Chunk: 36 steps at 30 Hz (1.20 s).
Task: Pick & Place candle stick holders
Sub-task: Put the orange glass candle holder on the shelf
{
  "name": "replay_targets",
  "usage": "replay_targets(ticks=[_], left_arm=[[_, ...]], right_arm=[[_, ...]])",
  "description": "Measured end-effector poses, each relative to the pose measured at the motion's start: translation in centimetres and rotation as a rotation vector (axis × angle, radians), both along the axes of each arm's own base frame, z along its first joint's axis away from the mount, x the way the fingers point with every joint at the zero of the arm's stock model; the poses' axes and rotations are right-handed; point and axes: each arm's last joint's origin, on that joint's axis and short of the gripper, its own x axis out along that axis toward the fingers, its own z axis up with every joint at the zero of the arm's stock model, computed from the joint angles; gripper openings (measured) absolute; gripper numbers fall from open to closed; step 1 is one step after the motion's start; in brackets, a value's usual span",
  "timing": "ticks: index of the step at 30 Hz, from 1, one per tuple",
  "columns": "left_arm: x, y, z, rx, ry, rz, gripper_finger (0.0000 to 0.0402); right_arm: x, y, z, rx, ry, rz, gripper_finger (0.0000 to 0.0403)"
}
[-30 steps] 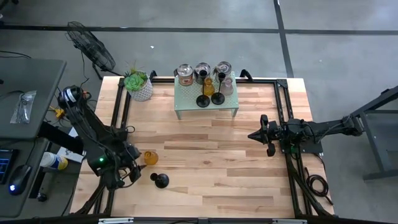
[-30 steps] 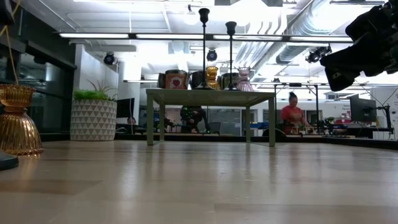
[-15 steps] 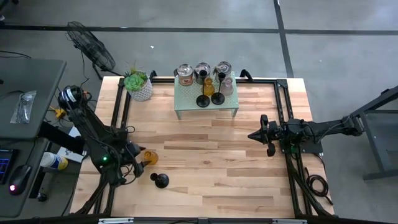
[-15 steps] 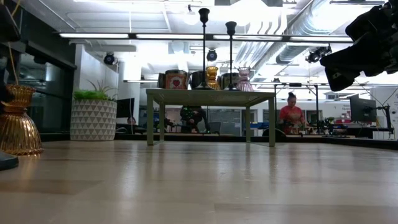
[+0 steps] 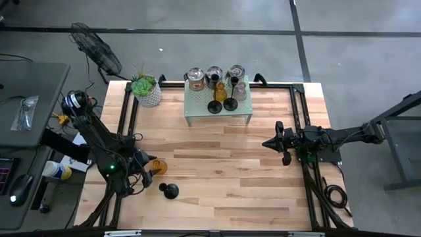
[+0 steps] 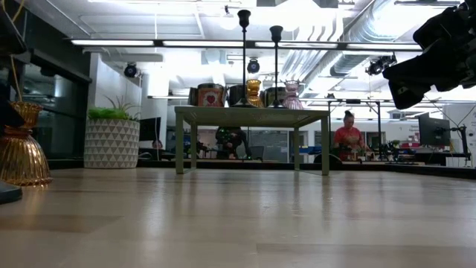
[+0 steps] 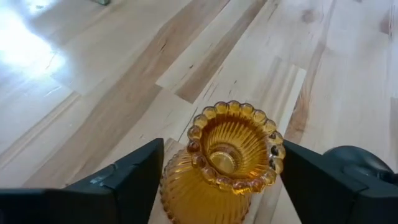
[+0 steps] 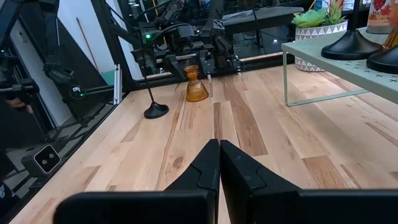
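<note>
Right gripper: near, fingers pressed together over the wooden table.
Amber holder: far across the table, upright, the left gripper around its upper part.
Black stemmed holder: standing on the boards beside the amber holder, apart from it.
Green shelf: carries two black round bases.
White pot: beside the shelf, holds a green plant.

Amber holder: base cut off by left wrist view's edge. Same holder partly clipped at low view's edge. Black stemmed holder: only base sliver seen in low view. Silver cups on shelf partly masked, detail too small.
</note>
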Motion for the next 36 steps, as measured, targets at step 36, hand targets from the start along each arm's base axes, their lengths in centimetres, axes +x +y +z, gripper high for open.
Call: replay_targets(ticks=[36], left_arm=[[0.03,0.11,0.07,0.043,-0.023,-0.007,0.0143]], right_arm=[[0.00,0.00,0.00,0.000,0.000,0.000,0.0003]])
